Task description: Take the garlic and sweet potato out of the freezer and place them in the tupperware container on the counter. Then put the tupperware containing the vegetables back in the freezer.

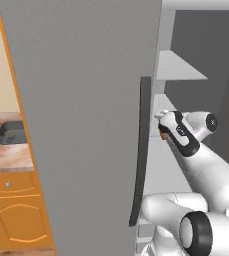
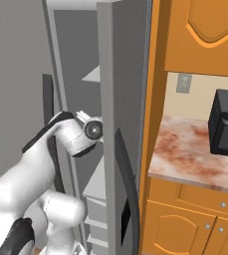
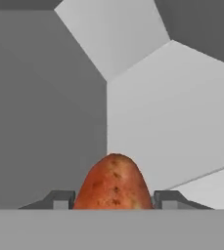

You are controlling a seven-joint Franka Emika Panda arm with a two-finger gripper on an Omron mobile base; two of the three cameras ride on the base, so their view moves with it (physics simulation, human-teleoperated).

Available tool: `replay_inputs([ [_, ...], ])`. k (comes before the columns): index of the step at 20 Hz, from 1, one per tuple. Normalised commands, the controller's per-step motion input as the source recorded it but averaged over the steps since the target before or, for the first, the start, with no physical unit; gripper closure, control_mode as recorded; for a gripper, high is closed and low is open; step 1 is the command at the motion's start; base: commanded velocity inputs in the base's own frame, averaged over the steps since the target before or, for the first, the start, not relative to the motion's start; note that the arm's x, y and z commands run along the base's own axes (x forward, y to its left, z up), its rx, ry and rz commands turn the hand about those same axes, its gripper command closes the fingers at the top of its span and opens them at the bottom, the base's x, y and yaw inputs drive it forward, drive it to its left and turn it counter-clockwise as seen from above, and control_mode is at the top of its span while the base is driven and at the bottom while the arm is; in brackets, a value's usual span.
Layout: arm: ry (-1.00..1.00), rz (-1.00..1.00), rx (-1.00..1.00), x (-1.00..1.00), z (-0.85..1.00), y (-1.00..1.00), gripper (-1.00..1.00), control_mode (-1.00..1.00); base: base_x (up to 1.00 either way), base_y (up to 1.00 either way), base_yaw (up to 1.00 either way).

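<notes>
So we've got the lumpy orange-red sweet potato (image 3: 114, 183) sitting right between our two dark fingertips (image 3: 60, 199) in the hand view, flanked on both sides, and in the left base view a sliver of orange peeks out at the hand (image 1: 162, 131), which is inside the tall grey freezer (image 1: 86, 125) at shelf height. We'd say the hand is closed about halfway on the potato, and contact looks snug on both sides, though we can't see the pads actually pressing. What worries us: the potato is rounded and tapers toward the top, so it could squirt out if the grip is shallow. Also the wide flat door with its long dark curved handle (image 1: 141, 150) stands just beside the arm, so pulling back carelessly might clip it. The shallow dark grey tupperware tub (image 1: 12, 132) waits on the pinkish marbled table (image 1: 6, 155), well apart, on the far side of that door.
</notes>
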Motion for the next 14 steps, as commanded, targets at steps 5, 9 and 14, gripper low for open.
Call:
replay_inputs([
  [5,0.00,-0.17,-0.06,-0.98,0.96,0.00,1.00,-1.00,0.00,0.00,0.00],
  [9,0.01,-0.16,-0.06,-0.87,1.00,0.00,1.00,-1.00,0.00,0.00,0.00],
  [14,0.10,-0.15,-0.01,-0.94,0.95,0.00,1.00,-1.00,0.00,0.00,0.00],
])
